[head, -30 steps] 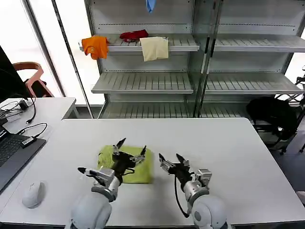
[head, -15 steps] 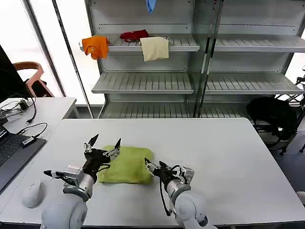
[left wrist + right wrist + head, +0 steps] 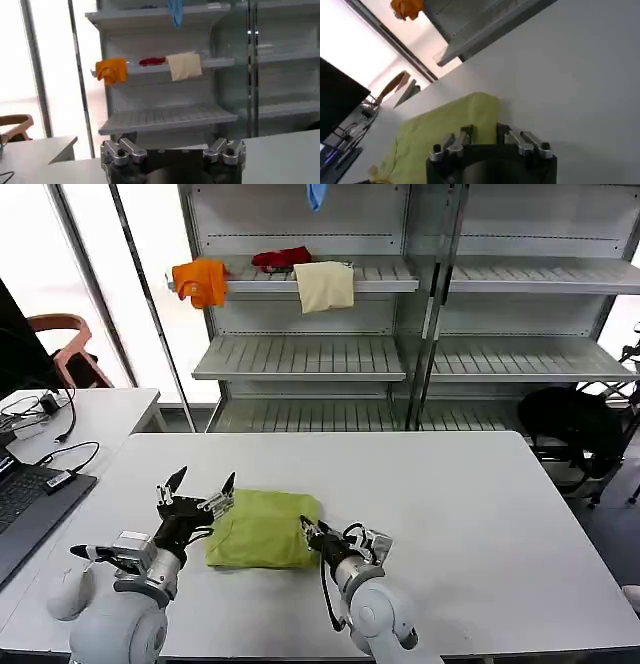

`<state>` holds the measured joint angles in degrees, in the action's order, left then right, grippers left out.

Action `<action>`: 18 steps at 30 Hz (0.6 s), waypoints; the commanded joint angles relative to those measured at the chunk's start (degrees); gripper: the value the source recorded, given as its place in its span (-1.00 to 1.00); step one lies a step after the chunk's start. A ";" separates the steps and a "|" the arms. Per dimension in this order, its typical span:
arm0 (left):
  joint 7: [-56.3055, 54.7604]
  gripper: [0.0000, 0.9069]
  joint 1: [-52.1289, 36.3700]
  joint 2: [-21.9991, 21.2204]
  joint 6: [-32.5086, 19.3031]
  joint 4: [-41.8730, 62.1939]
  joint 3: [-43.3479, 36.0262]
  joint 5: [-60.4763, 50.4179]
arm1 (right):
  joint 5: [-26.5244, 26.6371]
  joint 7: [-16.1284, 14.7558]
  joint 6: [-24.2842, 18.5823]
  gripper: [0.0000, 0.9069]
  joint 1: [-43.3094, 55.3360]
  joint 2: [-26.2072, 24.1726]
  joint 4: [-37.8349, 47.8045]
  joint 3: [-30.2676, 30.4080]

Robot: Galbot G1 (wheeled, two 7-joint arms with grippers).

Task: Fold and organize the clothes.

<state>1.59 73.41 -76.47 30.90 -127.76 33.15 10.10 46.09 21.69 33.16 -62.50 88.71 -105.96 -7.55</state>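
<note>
Head view: a lime T-shirt (image 3: 262, 528), folded into a compact rectangle, lies on the white table (image 3: 470, 504). The left gripper (image 3: 196, 490) hovers just off the shirt's left edge, fingers spread wide, holding nothing. The right gripper (image 3: 312, 533) sits low at the shirt's right edge; whether it grips the cloth I cannot tell.

Left wrist view: the left gripper points toward the shelves (image 3: 165, 117).

Right wrist view: the right gripper's narrowly parted fingers (image 3: 451, 143) rest against the fabric.

Folding looks mostly done; tidying or placing remains.
</note>
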 commanded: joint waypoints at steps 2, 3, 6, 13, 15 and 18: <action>0.01 1.00 0.29 0.00 -0.15 0.34 1.25 0.45 | 0.95 2.83 0.33 -1.00 0.82 0.58 0.75 -0.59; 0.02 1.00 0.33 0.00 -0.20 0.42 1.28 0.45 | 0.98 3.09 0.33 -1.00 0.96 0.26 0.46 -1.04; 0.02 1.00 0.40 0.02 -0.33 0.69 1.34 0.45 | 1.74 3.51 0.33 -1.00 1.44 -1.01 -1.45 -2.73; 0.08 1.00 0.05 -0.19 -0.44 1.37 0.83 0.43 | 6.29 5.09 0.49 -1.00 3.42 -6.24 -6.77 -6.49; 0.09 1.00 -0.20 -0.45 -0.47 1.62 0.56 0.37 | 6.09 5.12 0.51 -1.00 3.10 -6.99 -6.69 -6.72; 0.10 1.00 -0.39 -0.52 -0.44 1.83 0.32 0.30 | 3.03 4.18 0.55 -1.00 1.56 -8.10 -5.77 -6.73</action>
<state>1.65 73.17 -76.91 30.42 -126.24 33.57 10.40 49.59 25.66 33.71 -60.32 84.91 -109.53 -11.97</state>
